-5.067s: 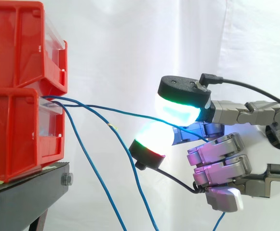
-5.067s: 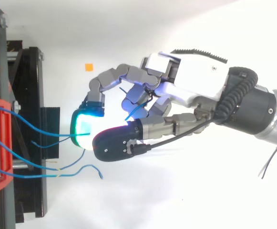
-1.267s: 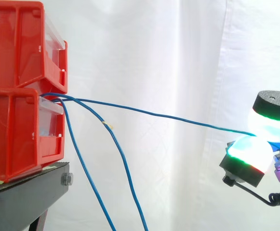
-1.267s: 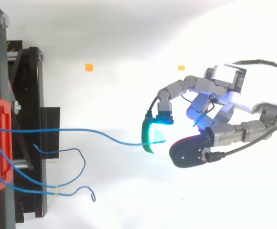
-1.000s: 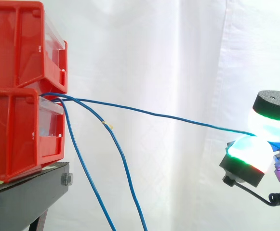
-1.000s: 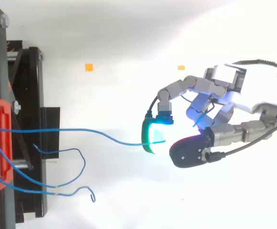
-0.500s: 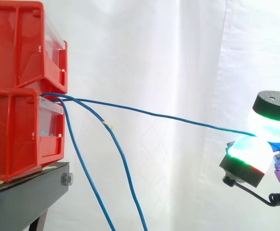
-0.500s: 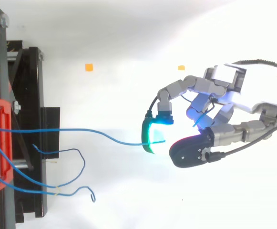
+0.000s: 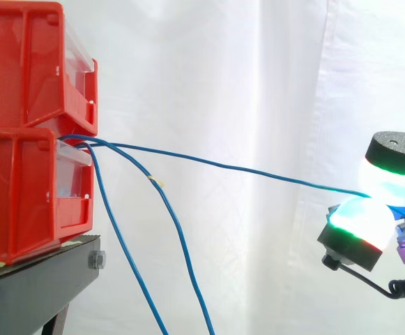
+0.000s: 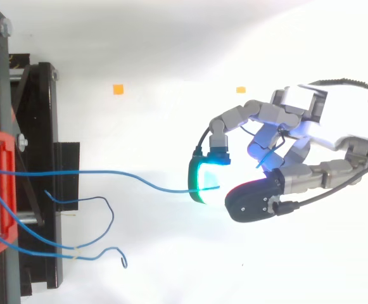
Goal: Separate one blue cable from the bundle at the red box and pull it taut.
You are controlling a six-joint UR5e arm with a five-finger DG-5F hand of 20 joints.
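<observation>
- The hand [image 10: 326,130], at the right of the frame, has its fingers [image 9: 359,220] clamped on one blue cable [image 9: 223,167].
- That cable runs from the red box [image 9: 28,188] at the left to the pinch, almost straight; the other cables [image 9: 181,244] hang loose below.
- Separating looks done and tautening nearly so. To my eye, the next move is to hold still, with the grip kept firm.

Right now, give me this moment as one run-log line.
phase: hold | hand: shut on blue cable | cable path: near-straight from lower red box to hand | other blue cables: hanging slack
</observation>
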